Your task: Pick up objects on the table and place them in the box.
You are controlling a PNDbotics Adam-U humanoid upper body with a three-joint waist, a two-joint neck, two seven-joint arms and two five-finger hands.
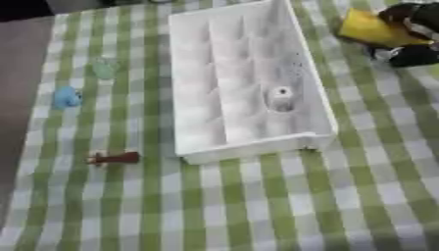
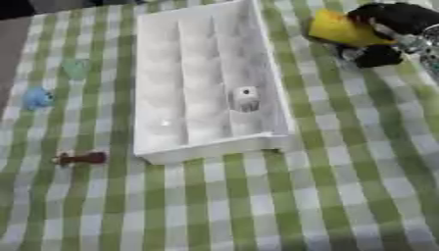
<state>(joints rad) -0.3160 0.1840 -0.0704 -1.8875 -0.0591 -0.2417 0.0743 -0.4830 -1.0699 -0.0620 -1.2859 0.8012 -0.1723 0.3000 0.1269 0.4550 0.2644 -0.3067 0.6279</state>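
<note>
Brown piece [image 1: 113,158] sits nearest you, left of box [image 1: 193,73]. Your rt hand [image 2: 390,29], far right, has fingers open next to yellow obj [image 2: 339,28].

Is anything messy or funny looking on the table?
Nothing is spilled or broken. The white box just sits slanted against the checked cloth, with one small white thing inside. The right robot hand is open next to a yellow thing beside the box.
</note>
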